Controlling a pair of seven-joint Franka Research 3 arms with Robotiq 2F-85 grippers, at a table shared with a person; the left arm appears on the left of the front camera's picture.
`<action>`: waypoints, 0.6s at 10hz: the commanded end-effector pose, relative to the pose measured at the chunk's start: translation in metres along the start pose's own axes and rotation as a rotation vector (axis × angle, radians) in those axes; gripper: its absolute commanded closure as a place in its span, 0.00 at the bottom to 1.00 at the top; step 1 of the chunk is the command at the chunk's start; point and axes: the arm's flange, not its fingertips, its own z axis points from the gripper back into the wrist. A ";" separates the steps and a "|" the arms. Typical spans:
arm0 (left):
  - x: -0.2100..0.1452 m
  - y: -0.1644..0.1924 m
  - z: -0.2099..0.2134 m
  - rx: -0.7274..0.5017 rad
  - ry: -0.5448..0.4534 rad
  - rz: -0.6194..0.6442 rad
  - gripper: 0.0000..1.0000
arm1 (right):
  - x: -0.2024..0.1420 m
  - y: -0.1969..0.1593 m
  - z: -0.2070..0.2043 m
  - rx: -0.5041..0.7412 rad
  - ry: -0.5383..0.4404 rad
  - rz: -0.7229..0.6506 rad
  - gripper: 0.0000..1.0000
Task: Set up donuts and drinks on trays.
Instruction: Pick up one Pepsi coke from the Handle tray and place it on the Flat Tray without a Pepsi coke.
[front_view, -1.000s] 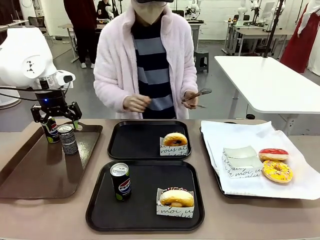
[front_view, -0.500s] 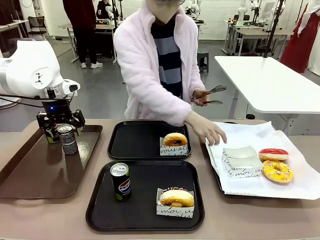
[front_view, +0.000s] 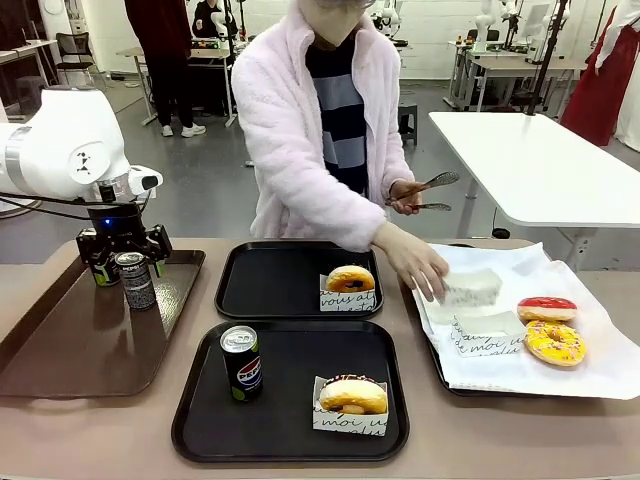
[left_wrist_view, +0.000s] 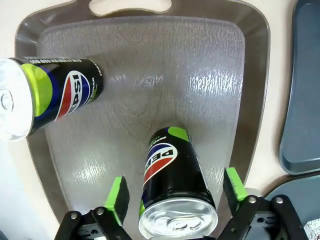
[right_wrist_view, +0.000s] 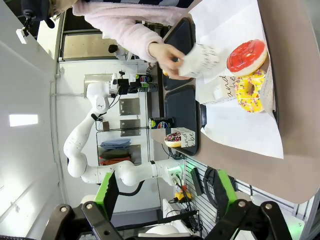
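Note:
My left gripper (front_view: 104, 262) (left_wrist_view: 176, 192) straddles an upright Pepsi can (front_view: 103, 268) (left_wrist_view: 172, 187) at the far end of the brown tray (front_view: 60, 350). It is open, with a small gap showing at each green pad. A second can (front_view: 137, 280) (left_wrist_view: 50, 95) stands right beside it. The near black tray (front_view: 200, 420) holds a Pepsi can (front_view: 241, 362) and a chocolate donut (front_view: 352, 395) in a sleeve. The far black tray (front_view: 270, 285) holds a sleeved donut (front_view: 350, 278). My right gripper (right_wrist_view: 165, 175) hangs open, high above the table.
At the right, a paper-lined tray (front_view: 500, 372) carries a red donut (front_view: 547, 308), a yellow donut (front_view: 555, 342) and paper sleeves. The person's hand (front_view: 415, 265) holds up one sleeve (front_view: 472, 288) over it. Their other hand holds tongs (front_view: 428, 193).
The person leaned in and lifted a white sleeve off the paper-lined tray. My left gripper shifted slightly right and settled around the Pepsi can.

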 end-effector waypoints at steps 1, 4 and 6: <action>0.002 -0.003 0.006 -0.001 -0.015 0.024 0.58 | -0.001 0.000 0.001 0.012 0.002 0.004 0.00; 0.003 -0.003 0.012 0.004 -0.012 0.043 1.00 | -0.001 0.000 0.001 0.012 0.002 0.004 0.00; 0.002 -0.003 0.016 0.012 -0.002 0.053 0.93 | -0.001 0.000 0.001 0.012 0.002 0.004 0.00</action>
